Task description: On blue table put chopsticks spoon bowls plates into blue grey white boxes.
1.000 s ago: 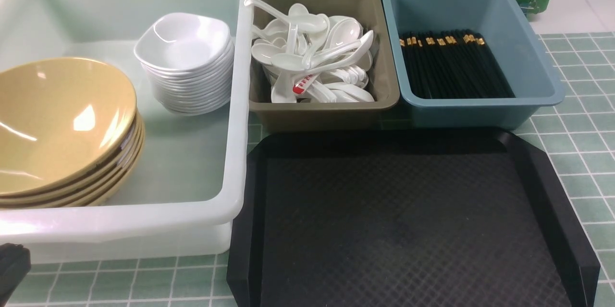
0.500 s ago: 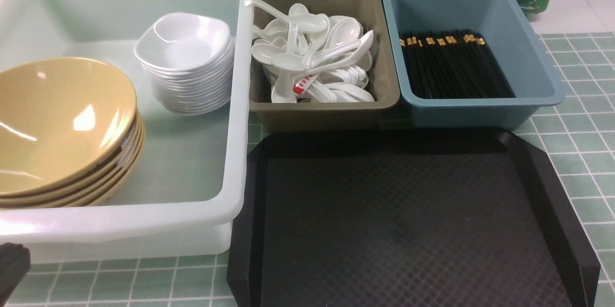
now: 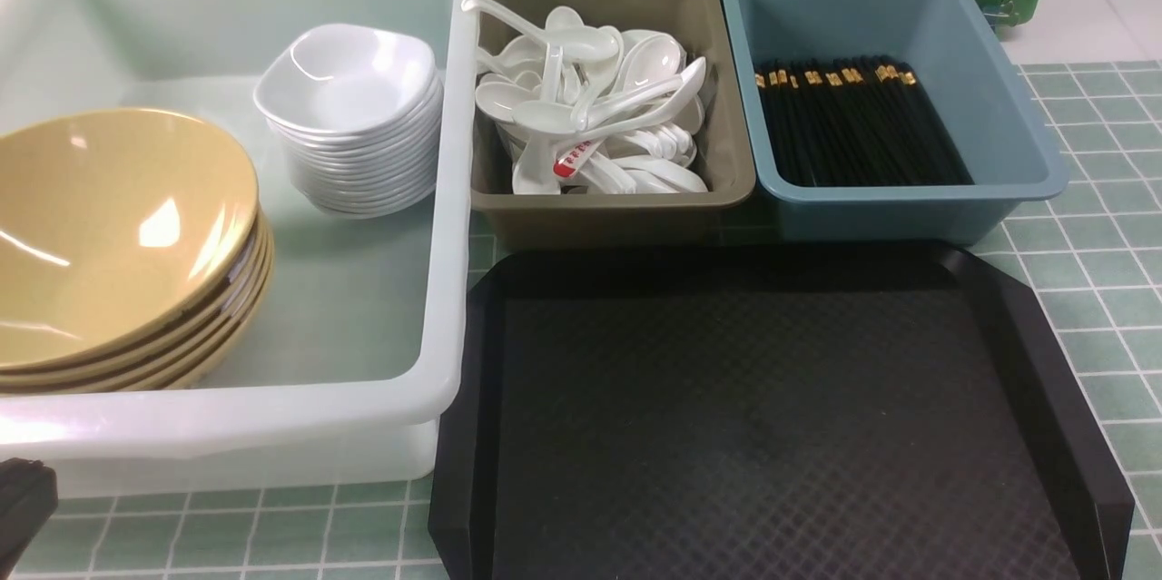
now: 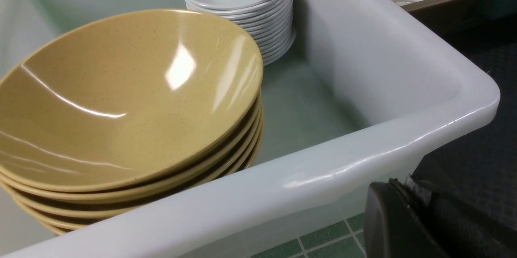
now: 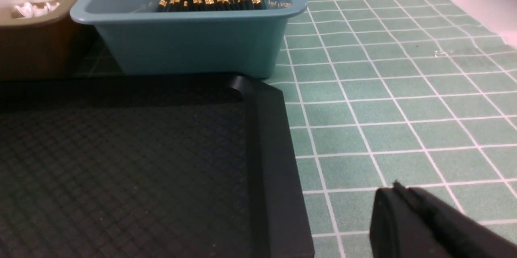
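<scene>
A table (image 3: 1089, 271) covered in green checked cloth carries 4 things, all resting directly on it — a white box (image 3: 272, 435) at the left, a grey box (image 3: 617, 212) and a blue box (image 3: 908, 212) side by side behind, and a black tray (image 3: 1044, 353) in front of those 2.

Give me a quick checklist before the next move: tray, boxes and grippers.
1. Tray has nothing left on it: ok, bare in the front view.
2. Chopsticks in blue box: ok, lying flat together.
3. Spoons in grey box: ok, though one handle pokes over the far left rim.
4. Yellow bowls and white dishes stacked in white box: ok.
5. Left gripper and right gripper shut, holding nothing: ok.
6. Stray items on the table outside the views: cannot tell.
</scene>
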Robot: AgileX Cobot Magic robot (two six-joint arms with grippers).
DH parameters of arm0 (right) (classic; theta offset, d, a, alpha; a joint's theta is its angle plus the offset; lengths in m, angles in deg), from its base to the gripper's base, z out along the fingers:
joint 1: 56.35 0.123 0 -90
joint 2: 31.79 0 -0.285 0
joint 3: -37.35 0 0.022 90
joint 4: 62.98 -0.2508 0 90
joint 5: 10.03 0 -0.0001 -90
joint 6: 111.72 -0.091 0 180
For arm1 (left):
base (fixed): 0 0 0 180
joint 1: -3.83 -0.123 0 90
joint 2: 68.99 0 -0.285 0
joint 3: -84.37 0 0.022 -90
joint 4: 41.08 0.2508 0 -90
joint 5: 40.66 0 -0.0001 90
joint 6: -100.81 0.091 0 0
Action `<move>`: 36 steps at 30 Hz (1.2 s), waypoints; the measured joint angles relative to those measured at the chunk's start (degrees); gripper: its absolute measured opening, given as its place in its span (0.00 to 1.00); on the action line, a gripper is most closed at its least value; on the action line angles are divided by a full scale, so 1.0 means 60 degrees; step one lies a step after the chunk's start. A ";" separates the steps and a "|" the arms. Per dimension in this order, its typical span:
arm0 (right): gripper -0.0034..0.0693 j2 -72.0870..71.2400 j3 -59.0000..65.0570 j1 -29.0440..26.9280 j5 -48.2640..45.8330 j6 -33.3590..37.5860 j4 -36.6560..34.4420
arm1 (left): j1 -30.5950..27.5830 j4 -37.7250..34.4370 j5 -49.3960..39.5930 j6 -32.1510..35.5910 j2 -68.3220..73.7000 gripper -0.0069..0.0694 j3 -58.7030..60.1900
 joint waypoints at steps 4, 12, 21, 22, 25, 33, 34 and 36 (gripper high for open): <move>0.10 0.0000 0.0000 0.0000 0.0000 -0.0003 0.0000 | 0.0000 0.0000 0.0000 0.0000 0.0000 0.08 0.0000; 0.10 0.0000 0.0000 0.0000 -0.0008 -0.0003 0.0000 | 0.0000 -0.0039 0.0585 0.0000 0.0000 0.08 0.0240; 0.11 0.0000 0.0000 0.0000 -0.0008 -0.0003 0.0000 | -0.1040 0.1246 0.5718 -0.2009 -0.1039 0.08 0.3011; 0.11 0.0000 0.0000 0.0000 -0.0008 -0.0003 0.0000 | -0.1398 0.1246 0.5875 -0.2485 -0.1298 0.08 0.3455; 0.11 0.0000 0.0000 0.0000 -0.0008 -0.0003 0.0000 | -0.1910 0.1246 0.5591 -0.3039 -0.1468 0.08 0.4122; 0.11 -0.0006 0.0000 0.0000 -0.0008 -0.0003 0.0000 | -0.1701 0.1246 0.4923 -0.3196 -0.1478 0.08 0.4562; 0.11 -0.0006 0.0000 0.0000 -0.0008 -0.0003 0.0000 | -0.1701 0.1246 0.4849 -0.3196 -0.1478 0.08 0.4562; 0.12 -0.0006 0.0000 0.0000 -0.0008 -0.0003 0.0000 | -0.1701 0.1246 0.4490 -0.3196 -0.1478 0.08 0.4562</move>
